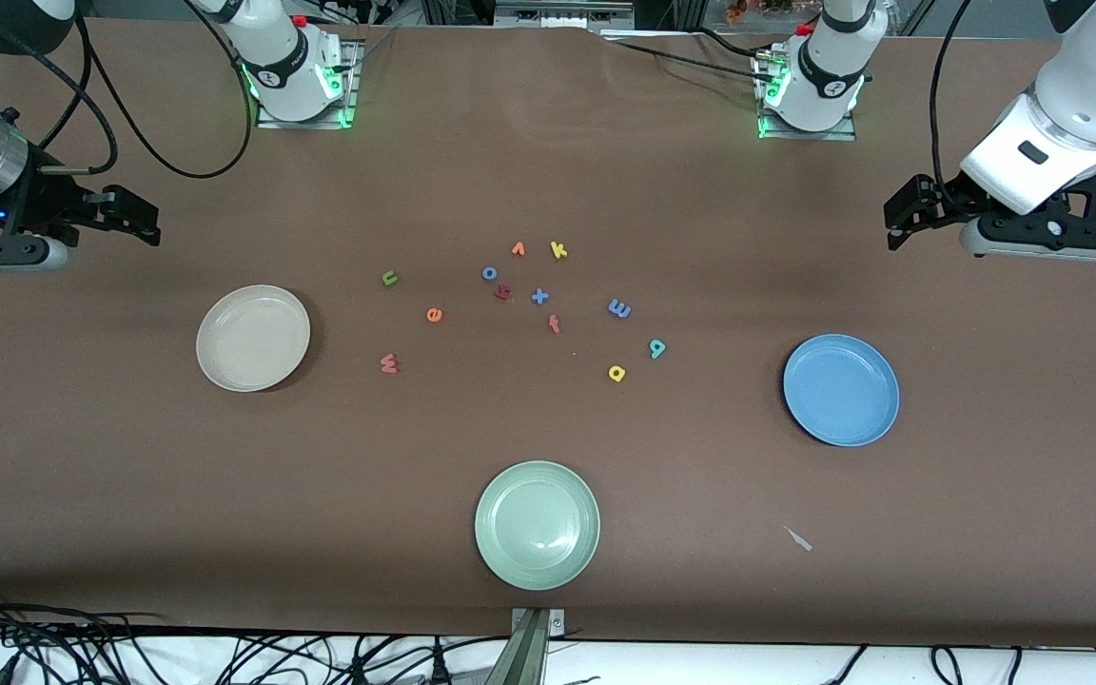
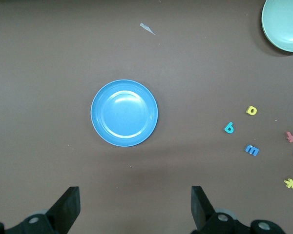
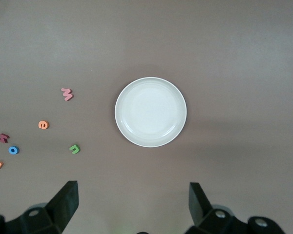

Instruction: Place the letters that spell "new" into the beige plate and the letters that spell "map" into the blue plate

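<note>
Green n [image 1: 390, 278], orange e [image 1: 434, 315] and pinkish-red w [image 1: 388, 362] are lying loose on the brown table [image 1: 129, 495], in a short curve between the centre and the beige plate [image 1: 253, 338]. None of the three is touching the plate. The beige plate is sitting empty toward the right arm's end of the table.

Blue m [image 1: 619, 308], teal p [image 1: 657, 348] and yellow a [image 1: 616, 373] are lying grouped toward the left arm's end of the central cluster, apart from one another. The blue plate [image 1: 841, 389] is sitting empty, closer still to the left arm's end of the table, well apart from these letters.

The remaining letters are lying mid-table: orange v [image 1: 518, 249], yellow k [image 1: 558, 250], blue o [image 1: 489, 273], blue x [image 1: 539, 296], a dark red letter [image 1: 502, 293] and a reddish letter [image 1: 555, 324]. The pale green plate [image 1: 537, 524] is sitting near the table edge closest to the front camera, empty. A small pale scrap [image 1: 799, 538] is lying near that same edge.

The right gripper [image 1: 134, 217] is hanging over the table at the right arm's end edge, jaws spread wide and grasping nothing. The left gripper [image 1: 902, 217] is hanging over the left arm's end edge, jaws likewise released and empty.
</note>
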Available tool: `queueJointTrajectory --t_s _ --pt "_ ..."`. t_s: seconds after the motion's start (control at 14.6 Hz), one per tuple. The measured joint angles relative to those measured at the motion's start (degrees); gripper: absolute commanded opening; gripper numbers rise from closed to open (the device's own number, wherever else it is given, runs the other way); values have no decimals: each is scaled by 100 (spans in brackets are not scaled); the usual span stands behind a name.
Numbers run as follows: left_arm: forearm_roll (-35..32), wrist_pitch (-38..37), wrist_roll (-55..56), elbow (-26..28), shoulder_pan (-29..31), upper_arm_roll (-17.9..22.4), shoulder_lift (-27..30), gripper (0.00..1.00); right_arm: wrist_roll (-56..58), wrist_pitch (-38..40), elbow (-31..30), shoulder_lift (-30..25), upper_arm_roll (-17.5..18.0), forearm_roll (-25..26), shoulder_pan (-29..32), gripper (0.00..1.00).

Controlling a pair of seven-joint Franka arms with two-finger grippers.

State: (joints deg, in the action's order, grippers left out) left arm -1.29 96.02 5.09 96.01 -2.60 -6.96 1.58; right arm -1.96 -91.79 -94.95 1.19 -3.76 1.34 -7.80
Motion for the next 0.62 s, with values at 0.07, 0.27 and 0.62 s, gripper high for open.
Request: queueJointTrajectory --t_s 0.07,0.27,0.62 --pt "0 -7 0 0 17 11 -3 100 0 0 -4 0 -2 0 0 100" --pt "0 -20 -2 0 145 36 -29 100 0 0 -11 0 -2 0 1 100" --pt "0 -20 -3 0 156 9 -35 100 0 0 -18 0 -2 0 1 100"
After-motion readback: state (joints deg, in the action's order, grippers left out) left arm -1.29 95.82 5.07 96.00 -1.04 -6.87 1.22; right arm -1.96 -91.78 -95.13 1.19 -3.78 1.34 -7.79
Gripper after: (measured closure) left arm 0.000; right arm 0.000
